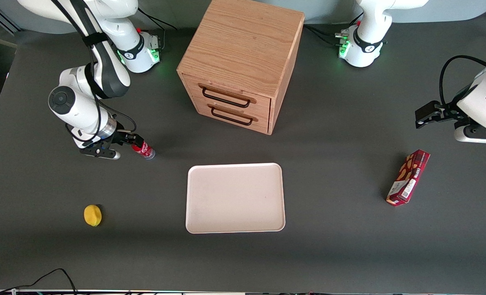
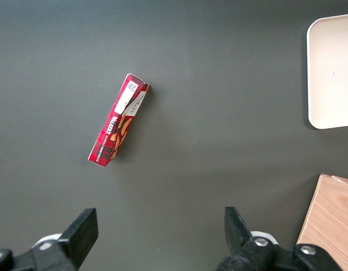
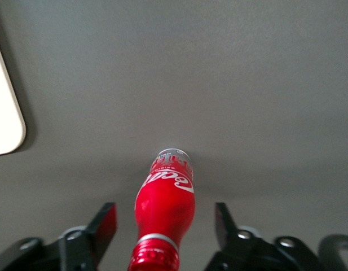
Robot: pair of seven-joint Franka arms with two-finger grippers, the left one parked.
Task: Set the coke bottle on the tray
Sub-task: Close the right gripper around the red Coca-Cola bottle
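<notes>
The coke bottle (image 1: pixel 144 150) stands upright on the dark table, toward the working arm's end from the tray (image 1: pixel 235 198) and a little farther from the front camera. Its red cap points at my right gripper (image 1: pixel 131 143) and its clear base points down. The gripper is well above the table and open. In the right wrist view the bottle's neck (image 3: pixel 165 203) sits between the two fingers (image 3: pixel 106 223) with a gap on each side of the gripper (image 3: pixel 165 214). A corner of the pale tray (image 3: pixel 4 113) shows there too, with nothing on it.
A wooden two-drawer cabinet (image 1: pixel 243 61) stands farther from the front camera than the tray. A small yellow object (image 1: pixel 92 215) lies nearer the camera than the gripper. A red snack box (image 1: pixel 408 177) lies toward the parked arm's end, also in the left wrist view (image 2: pixel 118 125).
</notes>
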